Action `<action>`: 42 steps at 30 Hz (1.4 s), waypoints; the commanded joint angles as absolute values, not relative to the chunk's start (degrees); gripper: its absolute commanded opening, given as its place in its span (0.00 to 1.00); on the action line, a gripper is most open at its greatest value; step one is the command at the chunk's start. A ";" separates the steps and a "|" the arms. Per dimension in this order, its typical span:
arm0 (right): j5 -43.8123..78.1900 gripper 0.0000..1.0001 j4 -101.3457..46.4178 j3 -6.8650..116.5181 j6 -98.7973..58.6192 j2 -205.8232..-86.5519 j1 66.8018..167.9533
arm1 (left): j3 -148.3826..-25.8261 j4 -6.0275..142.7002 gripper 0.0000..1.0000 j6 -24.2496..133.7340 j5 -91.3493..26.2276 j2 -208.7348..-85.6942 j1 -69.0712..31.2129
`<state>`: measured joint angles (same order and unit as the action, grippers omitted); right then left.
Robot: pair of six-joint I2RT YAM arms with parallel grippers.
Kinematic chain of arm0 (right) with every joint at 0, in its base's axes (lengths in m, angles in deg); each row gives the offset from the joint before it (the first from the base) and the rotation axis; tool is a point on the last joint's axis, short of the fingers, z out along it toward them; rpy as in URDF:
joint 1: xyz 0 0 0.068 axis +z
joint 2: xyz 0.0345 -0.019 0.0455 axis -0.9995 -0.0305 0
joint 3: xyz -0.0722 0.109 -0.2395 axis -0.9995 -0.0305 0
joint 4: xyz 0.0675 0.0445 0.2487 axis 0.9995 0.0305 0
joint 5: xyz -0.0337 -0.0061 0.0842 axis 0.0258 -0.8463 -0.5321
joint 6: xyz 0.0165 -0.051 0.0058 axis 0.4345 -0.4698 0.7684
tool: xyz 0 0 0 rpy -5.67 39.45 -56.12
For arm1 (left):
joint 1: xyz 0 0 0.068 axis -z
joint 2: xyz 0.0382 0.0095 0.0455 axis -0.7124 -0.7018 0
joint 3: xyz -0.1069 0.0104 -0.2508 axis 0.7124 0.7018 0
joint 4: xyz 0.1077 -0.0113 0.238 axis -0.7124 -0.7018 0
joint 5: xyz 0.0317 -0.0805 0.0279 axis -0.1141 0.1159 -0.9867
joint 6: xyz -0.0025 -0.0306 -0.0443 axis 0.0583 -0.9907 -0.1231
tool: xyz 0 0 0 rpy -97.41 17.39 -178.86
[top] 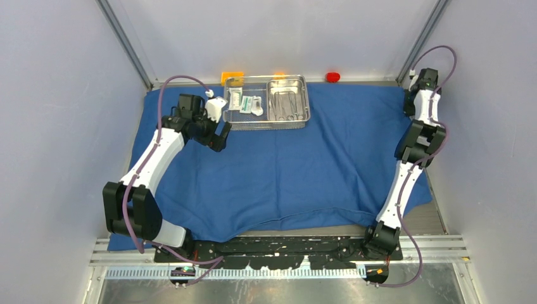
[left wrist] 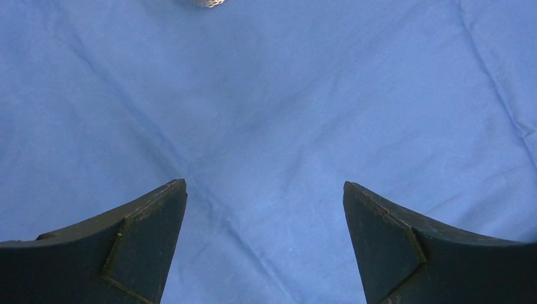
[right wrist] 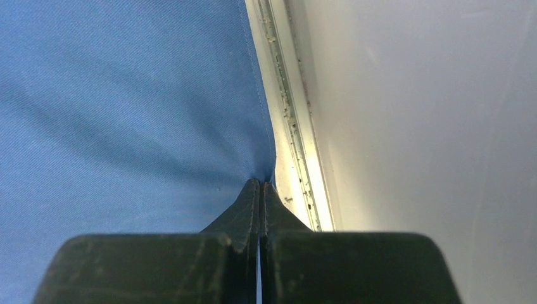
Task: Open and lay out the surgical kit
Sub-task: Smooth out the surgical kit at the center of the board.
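Note:
The blue cloth wrap point(top: 285, 171) lies spread flat over the table. On its far middle stands the wire-mesh basket point(top: 266, 125), holding white packets point(top: 244, 101) on the left and the steel tray point(top: 306, 101) with slim metal instruments point(top: 285, 104) on the right. My left gripper point(top: 215, 130) hovers just left of the basket's front corner, open, with only bare cloth point(left wrist: 266, 114) between its fingers point(left wrist: 264, 184). At the cloth's far right corner my right gripper point(top: 418, 88) is shut, pinching the cloth's edge point(right wrist: 261, 183), which puckers at the tips.
Orange blocks point(top: 232, 76) sit behind the basket and a red block to its right, by the back wall. A metal rail point(right wrist: 291, 126) and the right wall point(right wrist: 430, 126) run close beside the right gripper. The cloth's near edge hangs by the arm bases.

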<state>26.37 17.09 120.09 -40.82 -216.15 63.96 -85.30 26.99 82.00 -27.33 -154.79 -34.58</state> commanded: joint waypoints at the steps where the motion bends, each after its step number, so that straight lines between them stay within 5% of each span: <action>1: 35.49 0.00 15.34 116.35 -43.92 -214.24 65.19 | -87.27 27.75 0.96 83.28 -29.87 -153.57 -34.88; 15: 50.35 0.00 4.71 110.36 -55.51 -212.57 65.77 | -86.81 28.11 0.95 85.80 -35.01 -155.57 -34.88; 28: 50.82 0.01 3.26 111.69 -58.51 -211.20 66.19 | -85.71 29.10 0.96 86.93 -36.71 -156.03 -34.88; 30: 50.51 0.10 2.75 110.76 -58.14 -210.21 66.19 | -85.75 29.14 0.97 87.19 -37.24 -156.19 -34.88; 35: 46.52 0.52 4.23 109.31 -54.54 -205.69 66.19 | -86.78 27.24 1.00 88.53 -38.38 -157.66 -34.86; 42: 34.58 0.76 7.94 102.95 -47.74 -193.10 66.18 | -85.99 24.17 1.00 92.00 -39.74 -156.99 -35.47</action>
<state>40.45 7.36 105.14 -52.33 -206.29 66.49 -85.30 25.66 89.20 -38.47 -158.48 -34.64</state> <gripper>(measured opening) 0.724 0.996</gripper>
